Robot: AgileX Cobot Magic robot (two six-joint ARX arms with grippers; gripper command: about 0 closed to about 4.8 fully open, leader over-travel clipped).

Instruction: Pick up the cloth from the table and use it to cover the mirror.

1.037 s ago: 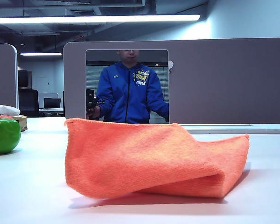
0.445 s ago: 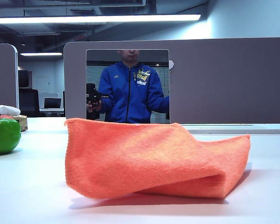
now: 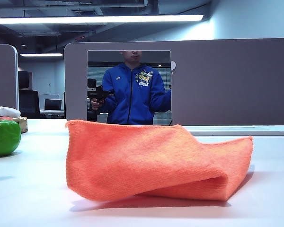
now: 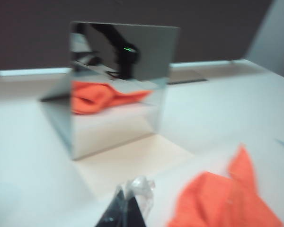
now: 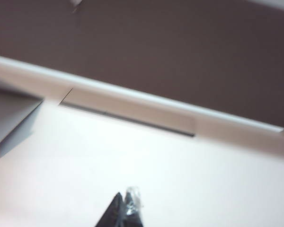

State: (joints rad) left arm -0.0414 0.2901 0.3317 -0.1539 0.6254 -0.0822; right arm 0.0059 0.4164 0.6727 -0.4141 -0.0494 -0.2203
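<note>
Orange microfibre cloth [image 3: 156, 163] lies folded on the white table [image 3: 33, 194], in front of the upright mirror [image 3: 129, 87]. Your left gripper [image 4: 127, 208] and right gripper [image 5: 125, 210] hover above the table, tips pressed together, empty; you'd spread both before grasping.

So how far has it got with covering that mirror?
Nothing is done yet. The orange cloth lies crumpled on the table, and the mirror stands bare behind it. Both tools, left and right, are shut and empty above the table. Picking up and draping remain.
</note>
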